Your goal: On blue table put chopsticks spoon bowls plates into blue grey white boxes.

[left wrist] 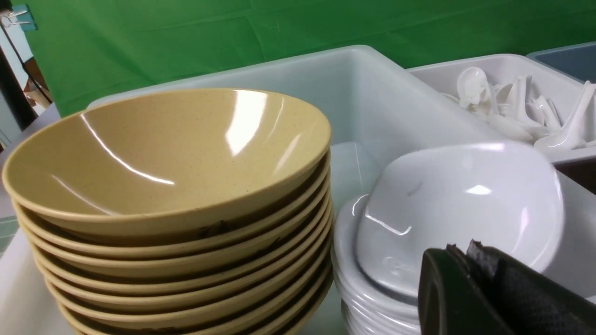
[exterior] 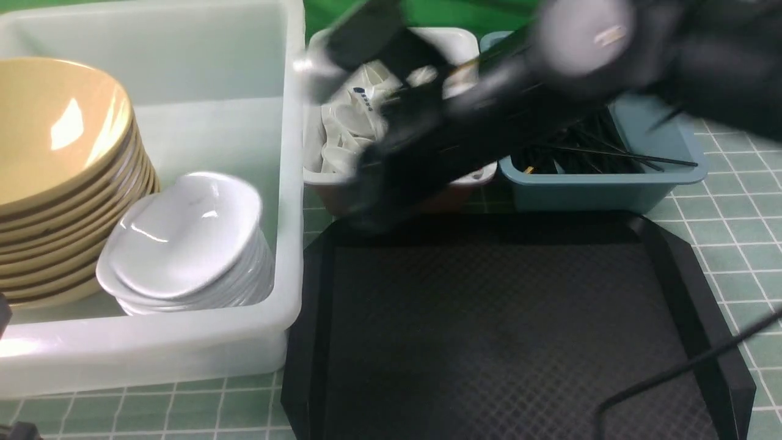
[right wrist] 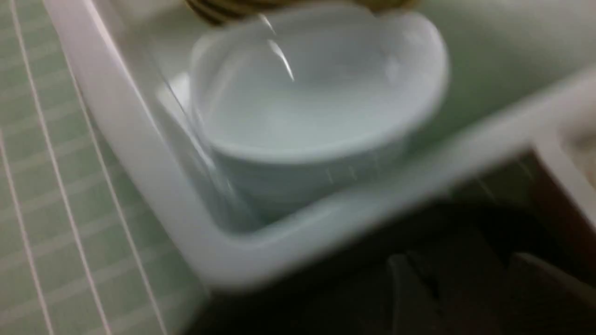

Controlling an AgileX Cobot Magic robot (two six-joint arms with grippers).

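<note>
right gripper: jaws seen parted, partway, blurred; nothing seen held between tips
left gripper: tips together, nothing seen gripped; placed at near side of tub, by plate stack
black tray: nearest thing below right gripper; its far edge is overhung by the arm
step: last-stage sorting, judged; all four kinds are seen boxed, no carry in hand
next move: right gripper to be drawn clear of tub rim and spoon box, or lined up first if another piece is to be fetched; contact with the rim is to be avoided
large tub: left of right gripper; bowls and plates held
plates: white, stacked, tilted, in tub's near right corner, beside bowls
bowls: tan, nested, tilted, farther left of right gripper than plates
white box: just beyond right gripper, partly hidden by arm; spoons heaped inside
blue box: beyond, to right of right gripper; chopsticks piled loosely, some propped on rim
blue table: gridded cloth, seen right of tray
</note>
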